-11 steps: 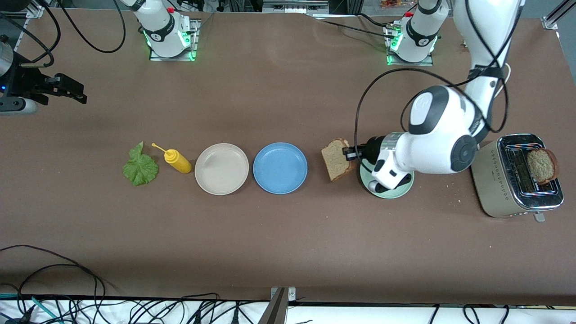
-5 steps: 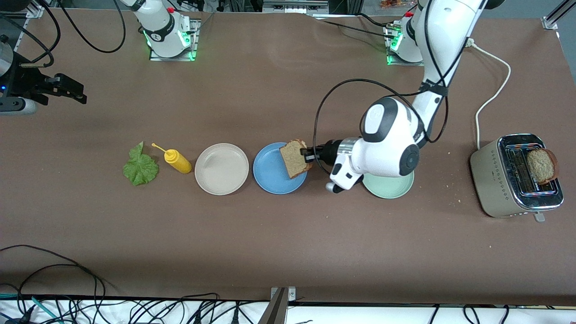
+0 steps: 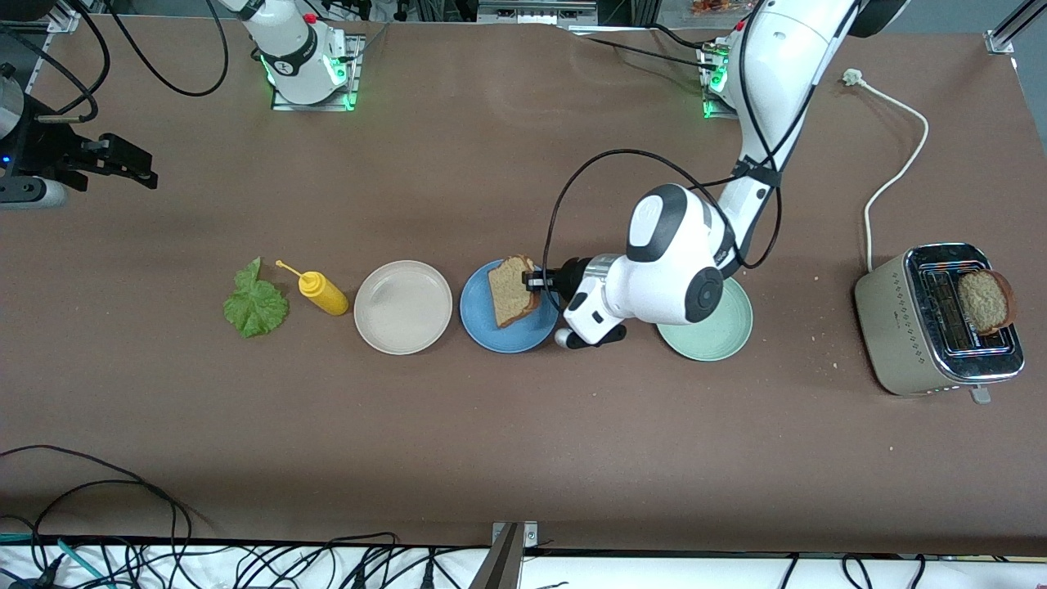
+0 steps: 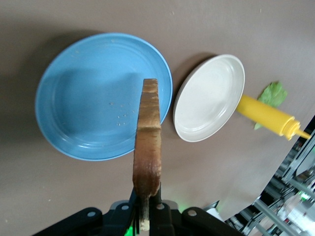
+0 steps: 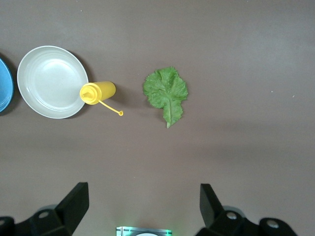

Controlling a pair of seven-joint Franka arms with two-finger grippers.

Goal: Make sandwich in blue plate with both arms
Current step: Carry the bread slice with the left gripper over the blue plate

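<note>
Left gripper (image 3: 536,281) clamped on a bread slice (image 3: 510,290), held on edge over the blue plate (image 3: 483,327), slice's long axis upright, plate directly beneath. Right gripper (image 5: 142,204), jaws wide and empty, waits above the lettuce leaf (image 5: 166,92) well off from the plate.

High front camera faces the arms; both wrist cameras look down, the left at a slant, sharing the beige plate (image 4: 209,98)
</note>
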